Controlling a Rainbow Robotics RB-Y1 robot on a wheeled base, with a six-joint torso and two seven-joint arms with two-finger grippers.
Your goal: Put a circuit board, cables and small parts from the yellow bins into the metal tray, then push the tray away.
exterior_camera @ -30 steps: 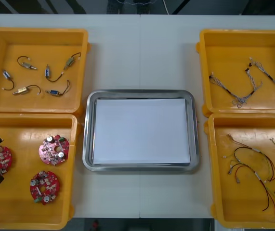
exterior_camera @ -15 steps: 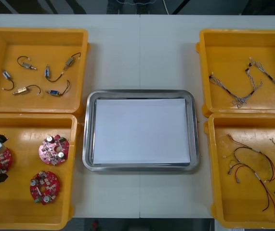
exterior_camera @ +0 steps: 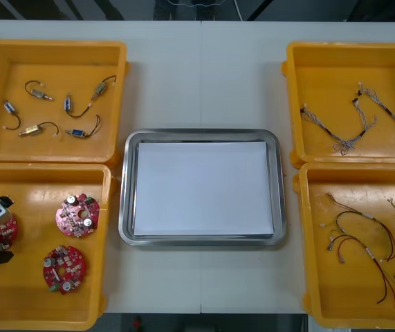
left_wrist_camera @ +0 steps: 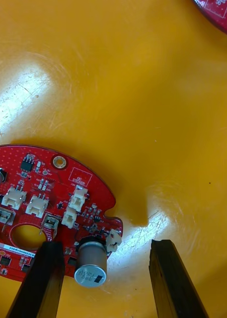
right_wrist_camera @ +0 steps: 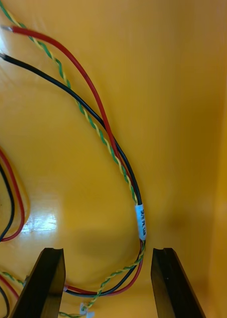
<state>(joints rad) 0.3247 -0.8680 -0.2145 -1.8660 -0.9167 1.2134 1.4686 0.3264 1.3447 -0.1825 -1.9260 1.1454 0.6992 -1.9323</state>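
Shifted slightly nearer in its yellow bin (exterior_camera: 31,304), the left gripper (left_wrist_camera: 103,243) hangs wide open astride a circuit board (left_wrist_camera: 43,198) (nothing gripped yet). To pick it, the gripper should lower and close; the right gripper (right_wrist_camera: 106,251), also wide, hovers over cables (right_wrist_camera: 113,144).

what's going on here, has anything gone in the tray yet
Nothing yet: the metal tray is white inside and bare. The left gripper, open, sits low in the near left yellow bin, straddling the edge of a red circuit board. The right gripper, also open, is down in the near right yellow bin, a cable bundle between its jaws.
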